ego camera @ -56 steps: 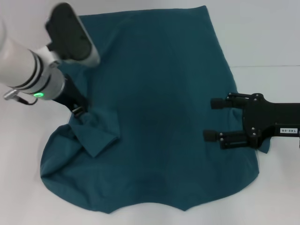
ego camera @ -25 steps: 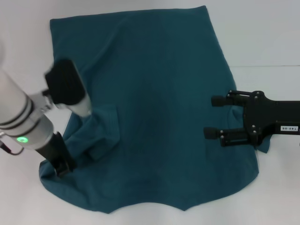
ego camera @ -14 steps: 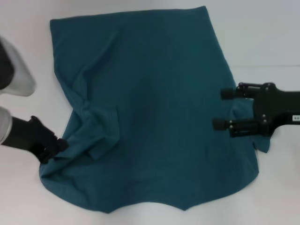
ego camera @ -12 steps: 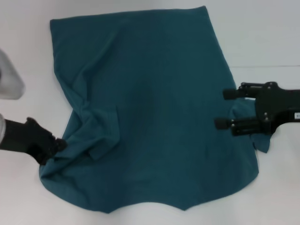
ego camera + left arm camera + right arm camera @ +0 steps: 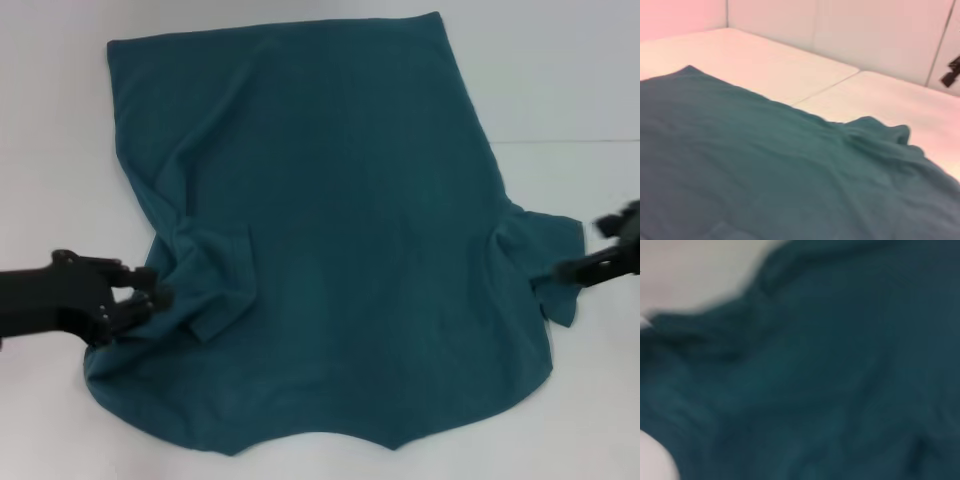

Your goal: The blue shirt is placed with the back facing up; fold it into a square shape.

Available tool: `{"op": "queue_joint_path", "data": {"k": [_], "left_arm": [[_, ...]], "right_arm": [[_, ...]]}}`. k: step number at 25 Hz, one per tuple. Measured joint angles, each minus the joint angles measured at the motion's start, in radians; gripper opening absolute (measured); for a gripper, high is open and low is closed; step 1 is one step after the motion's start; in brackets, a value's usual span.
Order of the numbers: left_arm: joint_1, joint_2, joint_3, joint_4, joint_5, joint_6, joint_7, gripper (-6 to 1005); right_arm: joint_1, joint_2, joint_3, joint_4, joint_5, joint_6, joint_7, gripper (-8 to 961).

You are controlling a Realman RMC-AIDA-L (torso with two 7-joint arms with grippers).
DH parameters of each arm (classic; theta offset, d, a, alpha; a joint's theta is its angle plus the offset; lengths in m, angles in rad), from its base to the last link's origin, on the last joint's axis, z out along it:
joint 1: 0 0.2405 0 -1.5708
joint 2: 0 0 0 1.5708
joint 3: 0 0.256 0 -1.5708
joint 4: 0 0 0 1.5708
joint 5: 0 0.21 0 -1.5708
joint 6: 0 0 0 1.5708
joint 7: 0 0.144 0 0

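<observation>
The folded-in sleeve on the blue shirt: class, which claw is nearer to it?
Left. The left claw sits right at the folded-in sleeve on the blue shirt. The right claw is across the shirt, by the opposite sleeve.

The dark teal-blue soft fabric T-shirt (image 5: 330, 230) covers most of the white tabletop (image 5: 560, 80), leaving bare strips along both sides, where the left gripper (image 5: 145, 295) sits at the bunched left sleeve and the right gripper (image 5: 600, 250) beside the right sleeve.
</observation>
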Motion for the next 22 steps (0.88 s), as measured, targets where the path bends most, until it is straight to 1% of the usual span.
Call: {"op": "queue_joint_path", "data": {"k": [1,3,5,6,8,13,14,17,22], "left_arm": [[-0.002,-0.001,0.002,-0.015,-0.002,-0.002,0.009,104],[-0.006,-0.004,0.012,-0.033,-0.001,-0.004,0.019,185],[-0.012,-0.006,0.022,-0.043,-0.003,-0.004,0.020,266],[-0.015,-0.006,0.024,-0.046,-0.005,-0.004,0.020,334],[-0.022,-0.007,0.024,-0.053,-0.007,-0.004,0.018,469],[-0.043,-0.006,0.024,-0.093,-0.010,-0.005,0.025,668],[-0.047,-0.006,0.024,-0.100,-0.010,-0.006,0.027,708],[-0.059,-0.006,0.027,-0.115,-0.009,-0.013,0.027,770],[-0.060,-0.006,0.029,-0.111,-0.005,-0.014,0.022,874]], "right_arm": [[0.014,0.003,-0.006,0.006,-0.076,0.019,0.018,916],[0.028,0.005,-0.030,0.033,-0.166,0.081,0.044,916],[0.034,0.006,-0.066,0.080,-0.232,0.166,0.074,915],[0.035,0.006,-0.084,0.105,-0.256,0.210,0.085,911],[0.036,0.005,-0.111,0.157,-0.283,0.284,0.089,905],[0.051,0.001,-0.168,0.342,-0.295,0.461,0.081,887],[0.053,0.001,-0.177,0.361,-0.297,0.480,0.081,884],[0.064,0.000,-0.217,0.437,-0.303,0.559,0.081,873],[0.074,0.003,-0.244,0.486,-0.305,0.618,0.077,856]]}}
